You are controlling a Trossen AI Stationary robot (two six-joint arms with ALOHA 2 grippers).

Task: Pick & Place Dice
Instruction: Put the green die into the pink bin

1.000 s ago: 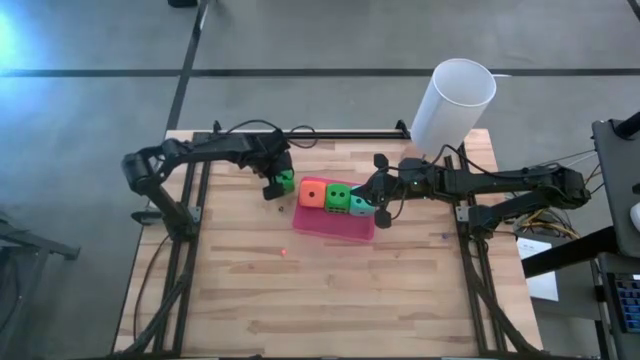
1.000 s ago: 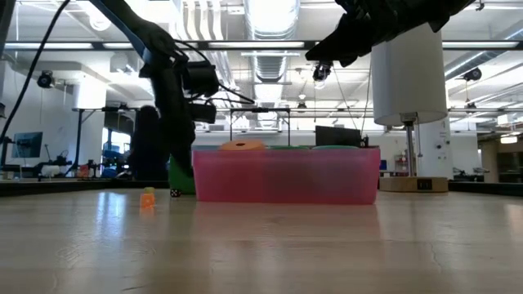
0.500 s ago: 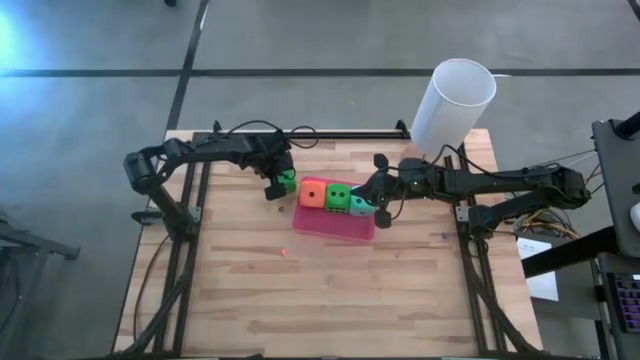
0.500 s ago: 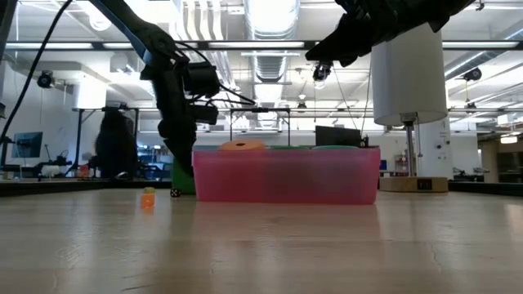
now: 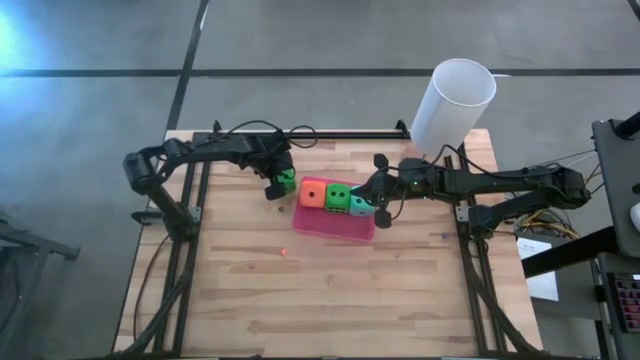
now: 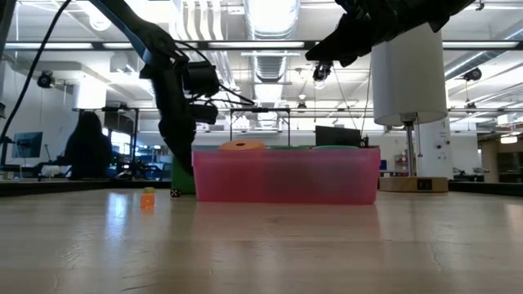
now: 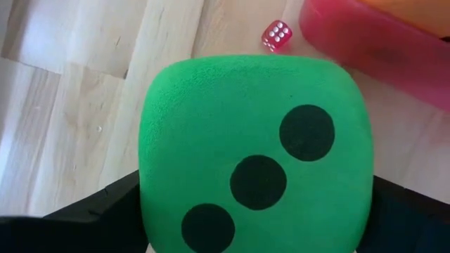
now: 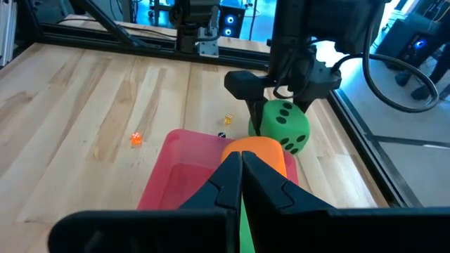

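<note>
- Almost nothing on the desk has shifted since the earlier frames; only the person in the room behind has walked to the left, and the left arm has stayed at the same place.
- Left end effector stands just beside the left end of the pink bin, with its fingers spread wide on both sides of a green die. From these views I cannot tell if they press the die already or only stand around it.
- This green die rests low near the desk, just outside the bin, showing a face with three pips to the left wrist camera.
- In the bin, in one row, lie the orange die, the second green die and the teal die.
- Right end effector is closed and empty, hanging over the right end of the bin, by the teal die.
- In my judgement, the coming move depends on this: the die lies directly between the left fingers, and the bin is just to its right, so the left arm is the nearer one.
- A tiny red die lies on the desk close to the bin.
</note>
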